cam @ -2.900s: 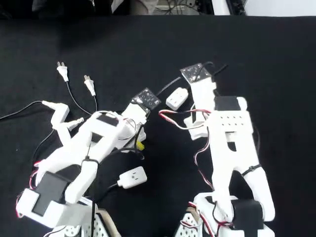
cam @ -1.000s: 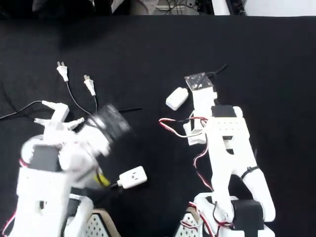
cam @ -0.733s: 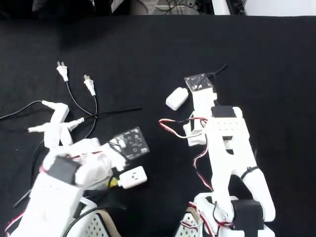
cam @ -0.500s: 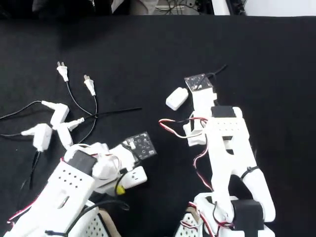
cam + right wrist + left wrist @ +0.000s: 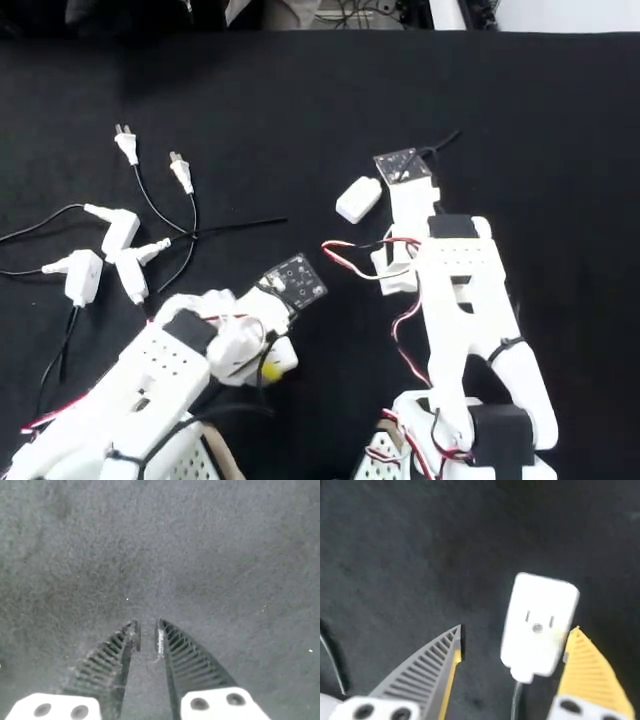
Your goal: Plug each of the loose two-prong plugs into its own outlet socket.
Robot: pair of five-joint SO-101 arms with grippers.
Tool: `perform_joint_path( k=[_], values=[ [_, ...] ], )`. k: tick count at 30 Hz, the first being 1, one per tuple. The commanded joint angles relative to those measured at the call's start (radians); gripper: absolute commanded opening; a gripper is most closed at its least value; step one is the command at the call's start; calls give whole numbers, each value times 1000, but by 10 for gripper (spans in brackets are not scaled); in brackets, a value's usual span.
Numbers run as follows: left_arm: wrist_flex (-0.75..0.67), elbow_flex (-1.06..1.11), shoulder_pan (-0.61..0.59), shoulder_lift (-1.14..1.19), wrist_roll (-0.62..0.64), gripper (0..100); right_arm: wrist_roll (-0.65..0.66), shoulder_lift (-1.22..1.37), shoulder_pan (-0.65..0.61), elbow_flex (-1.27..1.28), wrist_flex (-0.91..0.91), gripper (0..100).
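The left pincer (image 5: pixel 517 628) is seen spread wide, and a white outlet socket (image 5: pixel 539 622) is found lying flat on the black counter (image 5: pixel 395 540) between its two fingers, not gripped. The socket's face is turned upward, two slots and a round hole being shown, and a dark cable (image 5: pixel 516 700) is seen at the end nearest the wrist. The socket is set well off centre in the gap. One long side is close against the yellow finger (image 5: pixel 582 670), though whether contact is made cannot be told, and a broad strip of counter is seen between the socket and the grey finger (image 5: pixel 432 667). In the high view this socket is partly covered by the wrist of the left arm (image 5: pixel 150 390). A second socket (image 5: pixel 358 198) is seen up and to the right of it, well apart, just beside the front end of the right arm (image 5: pixel 460 290). A two-prong plug (image 5: pixel 125 143) and a second plug (image 5: pixel 180 170) are seen up and to the left of the outlet socket, well apart from it, on thin black leads. Several white cabled pieces (image 5: pixel 120 232) are gathered to its left. The right pincer (image 5: pixel 147 625) is narrowed to a thin slit, nothing being held between its fingers, with the counter below.
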Motion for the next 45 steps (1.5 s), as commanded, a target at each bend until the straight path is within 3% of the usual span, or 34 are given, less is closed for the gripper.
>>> perform_joint_path(
  k=[1, 5, 11, 15, 20, 27, 30, 35, 41, 45],
  values=[
    [-38, -58, 8, 135, 14, 319, -11, -19, 9, -4, -14, 57],
    [-61, -159, -1, 311, 25, 310, -11, -19, 9, -2, -14, 57],
    [-52, -346, -145, 514, 32, 124, -11, -19, 9, 5, -15, 57],
    [117, -541, -186, 514, 28, 57, -11, -19, 9, 5, -15, 57],
    [137, -694, -182, 578, 28, 86, -9, -19, 9, 5, -15, 57],
    [146, -680, -74, 730, -35, 95, -3, -19, 9, 7, -15, 57],
    [141, -679, -77, 760, -60, 188, -3, -19, 9, 7, -15, 57],
    [147, -700, -102, 700, -2, 205, -2, -19, 14, 7, -15, 57],
    [198, -581, -90, 448, 28, 205, 25, -19, 14, 7, -11, 57],
    [80, -378, -12, 261, 81, 194, 34, -19, 14, 7, -9, 57]
  ],
)
